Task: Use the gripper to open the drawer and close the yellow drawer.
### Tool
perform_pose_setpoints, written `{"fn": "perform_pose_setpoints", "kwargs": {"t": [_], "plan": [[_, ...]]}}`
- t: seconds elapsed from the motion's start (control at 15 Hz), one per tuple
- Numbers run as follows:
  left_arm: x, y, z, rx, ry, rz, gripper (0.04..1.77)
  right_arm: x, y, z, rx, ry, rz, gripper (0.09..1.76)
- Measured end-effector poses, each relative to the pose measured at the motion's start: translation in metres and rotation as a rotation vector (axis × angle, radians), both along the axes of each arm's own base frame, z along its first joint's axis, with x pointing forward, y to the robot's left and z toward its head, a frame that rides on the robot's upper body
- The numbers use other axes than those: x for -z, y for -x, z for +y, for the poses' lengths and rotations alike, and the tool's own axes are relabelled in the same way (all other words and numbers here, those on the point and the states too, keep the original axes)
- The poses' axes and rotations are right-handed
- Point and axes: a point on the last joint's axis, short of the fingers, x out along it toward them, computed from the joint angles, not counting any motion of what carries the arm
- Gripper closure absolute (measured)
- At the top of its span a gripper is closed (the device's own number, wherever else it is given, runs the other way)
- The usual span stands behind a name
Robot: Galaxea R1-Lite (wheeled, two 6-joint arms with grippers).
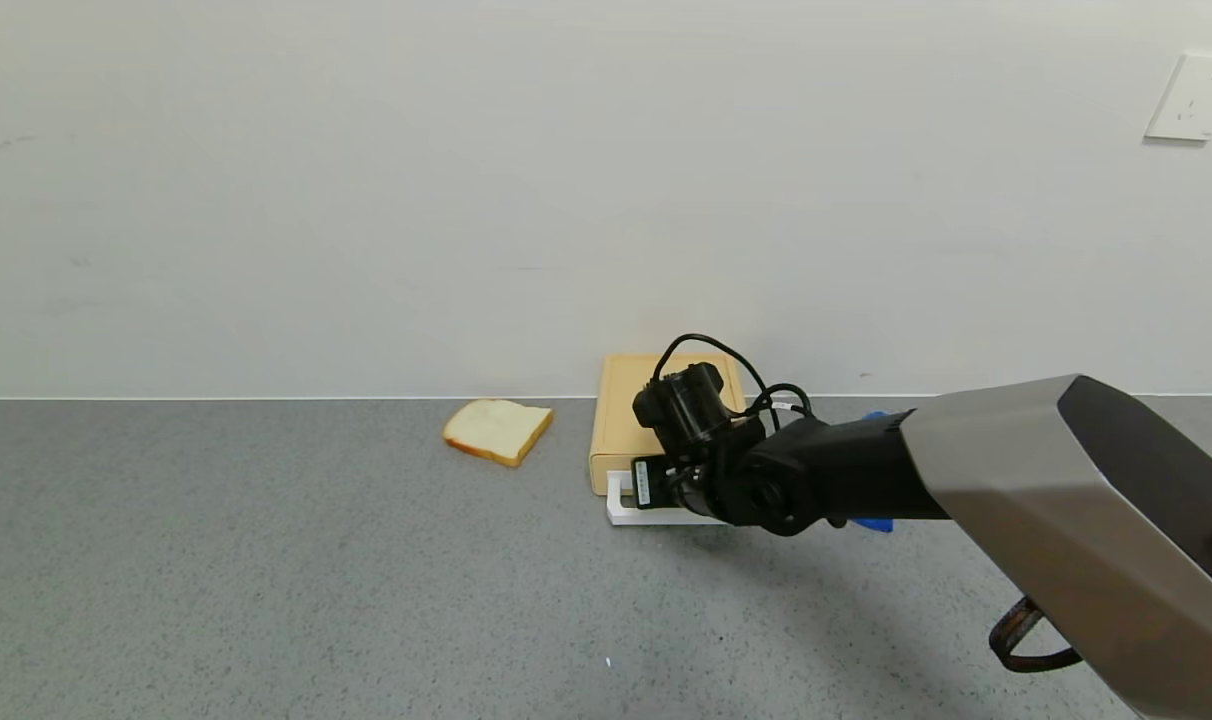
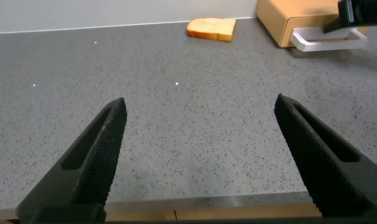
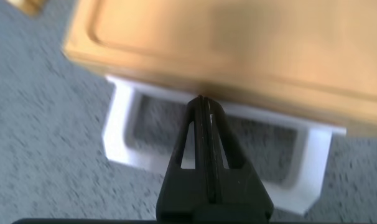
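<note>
My right gripper (image 3: 201,109), fingers pressed together and gripping nothing, is pointing into the white handle (image 3: 123,124) of the yellow drawer (image 3: 238,43); my left gripper (image 2: 198,155) is waiting wide open.

The tabletop (image 1: 266,580) is speckled grey stone, matt. The drawer (image 1: 616,420) looks like smooth tan plastic, its handle (image 1: 618,508) glossy white plastic. The bread slice (image 1: 496,430) looks spongy.

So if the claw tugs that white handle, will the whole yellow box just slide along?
Possibly. The box looks like thin, light plastic on a smooth counter, unanchored. The handle seems a stiff loop, unlikely to flex.
</note>
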Motion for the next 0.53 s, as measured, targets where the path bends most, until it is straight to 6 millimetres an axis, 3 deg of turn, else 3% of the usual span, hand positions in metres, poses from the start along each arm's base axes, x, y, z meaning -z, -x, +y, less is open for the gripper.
{"fn": "perform_pose_setpoints", "kwargs": {"t": [0.27, 0.53], "plan": [[0.0, 0.0, 0.0, 0.0, 0.0, 0.0, 0.09, -0.023, 0.019, 0.001, -0.03, 0.025, 0.031, 1.73], [0.0, 0.0, 0.0, 0.0, 0.0, 0.0, 0.09, -0.066, 0.049, -0.008, -0.063, 0.031, 0.028, 1.73]]}}
